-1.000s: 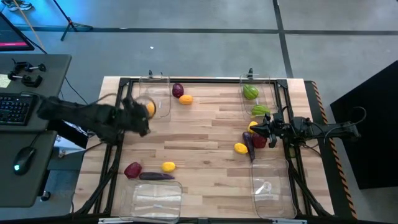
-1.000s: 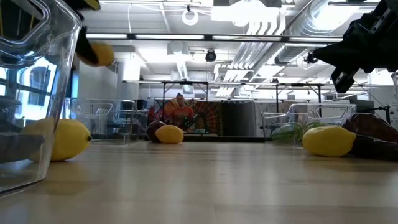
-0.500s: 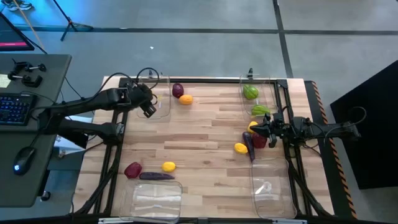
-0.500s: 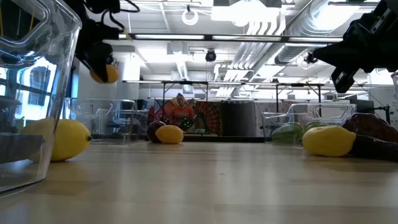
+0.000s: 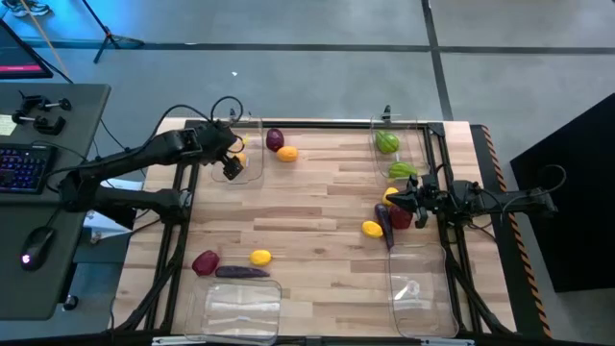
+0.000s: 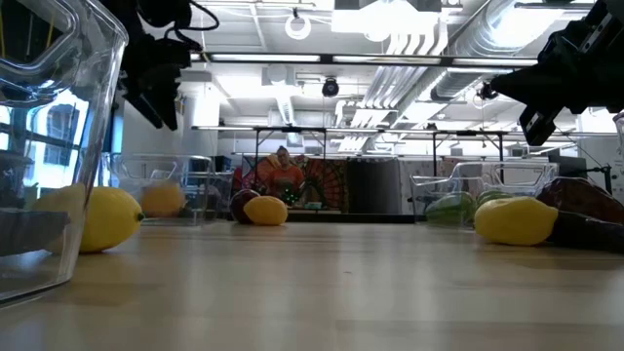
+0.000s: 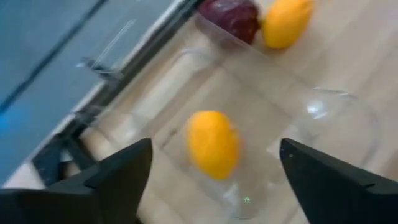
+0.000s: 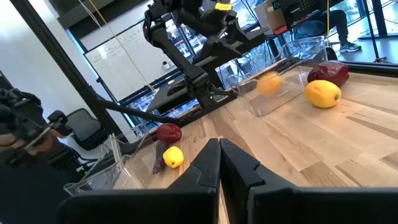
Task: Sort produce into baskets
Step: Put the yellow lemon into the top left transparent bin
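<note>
A wooden table with a black frame along its edges stands on a grey floor. To one side is a grey desk bearing a keyboard and a mouse. Beyond the table the low view shows ceiling ducts and ceiling lights in a large room, while an office chair stands beside the table in the right wrist view.

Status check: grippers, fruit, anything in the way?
Left gripper open over far-left bin. Orange fruit inside it. Right gripper shut, idle by right-side produce. Nothing blocking.
</note>
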